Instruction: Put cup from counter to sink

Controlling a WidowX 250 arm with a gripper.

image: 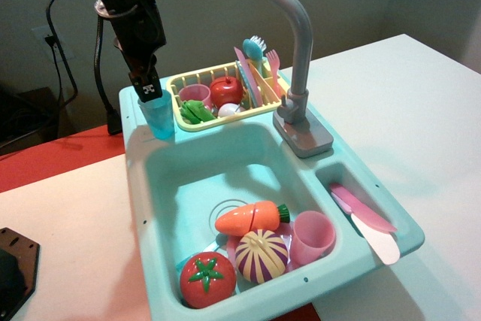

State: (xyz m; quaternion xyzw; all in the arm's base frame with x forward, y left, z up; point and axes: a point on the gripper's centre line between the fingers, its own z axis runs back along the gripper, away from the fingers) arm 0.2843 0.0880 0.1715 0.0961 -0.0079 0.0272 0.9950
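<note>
Blue cup (159, 118) stands on the counter (135, 122) at the sink's (203, 171) far left. Our gripper (151, 94) reaches its rim; we cannot tell if it grips. Nothing is moved yet.

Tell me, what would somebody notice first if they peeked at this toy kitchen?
Probably the bright toy food piled at the near end of the teal sink: a red tomato, an orange carrot and a pink cup. Next, the black claw reaching down over the little blue cup at the sink's back left corner, beside the yellow rack.
</note>
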